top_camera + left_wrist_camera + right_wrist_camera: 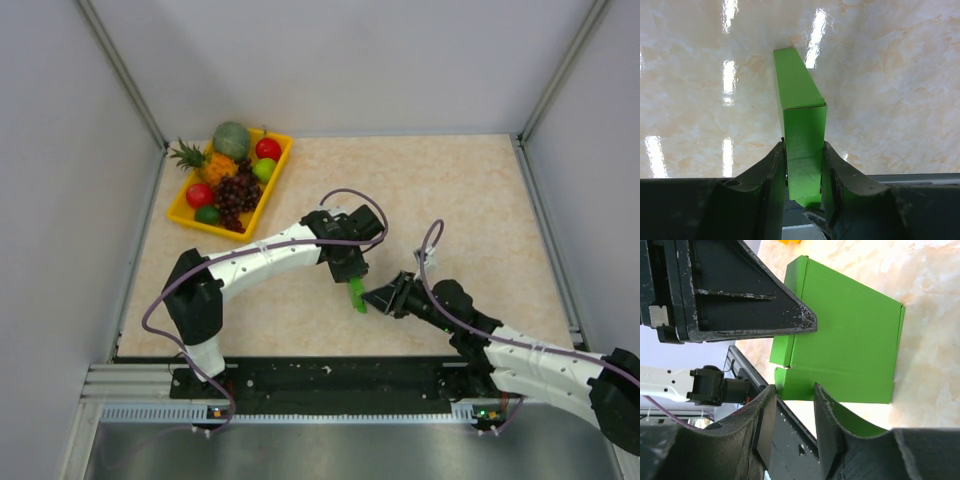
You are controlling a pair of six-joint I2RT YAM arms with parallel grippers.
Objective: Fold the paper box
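Top external: we see both arms meeting near the middle of the table [480,200], with the paper box [357,296] standing on edge between the two grippers as a thin green sliver. The left gripper [350,272] comes at it from above and the right gripper [378,298] sits just beside it on the right. In the left wrist view, the left gripper [803,172] is clamped on the paper box [799,115]. Both fingers [771,175] press its broad faces, and the box runs away from the jaws toward the tabletop; we can't tell whether the far end touches. In the right wrist view, we see the broad green face of the paper box [845,340], with folded strips along its edges and a small notch at the lower left. The left arm's black finger [740,295] lies across its upper left corner. The right gripper [793,390] has its jaws apart with nothing pinched in the gap. Its fingertips [822,405] are right at the box's near edge, and a green flap shows behind one of them. A yellow fruit tray [283,158] sits well apart at the far left corner.
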